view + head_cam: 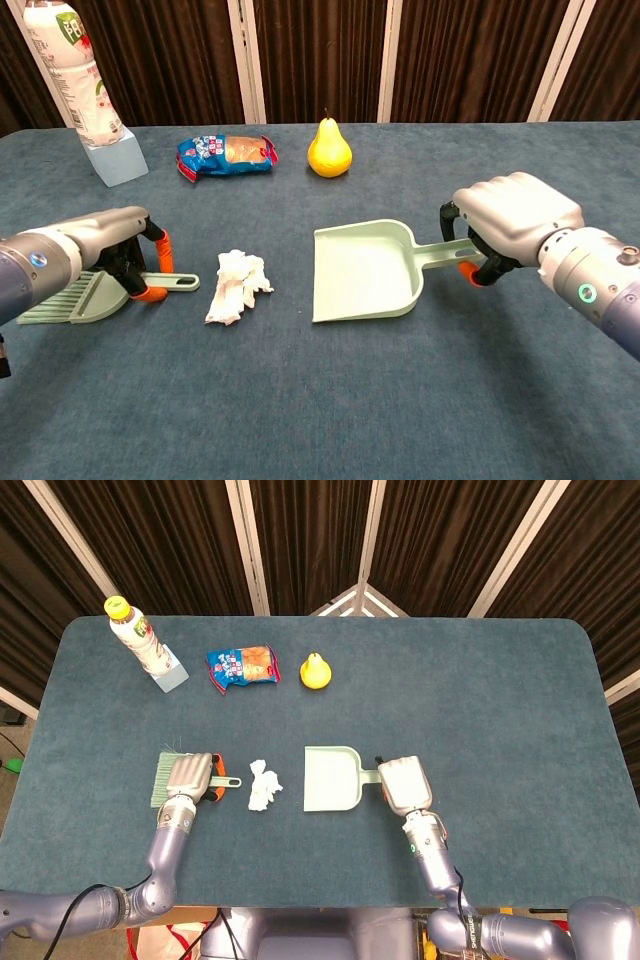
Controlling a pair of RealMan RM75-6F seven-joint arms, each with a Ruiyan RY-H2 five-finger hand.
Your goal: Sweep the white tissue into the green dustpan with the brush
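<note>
On the left of the table, the left hand (115,245) curls around the brush (95,295) handle. Right of it lies the tissue (237,285), crumpled, likely light and soft. Further right, the dustpan (365,272) lies flat, its handle gripped by the right hand (510,220).

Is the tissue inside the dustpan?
No, the tissue lies on the table left of the dustpan, apart from it.
</note>
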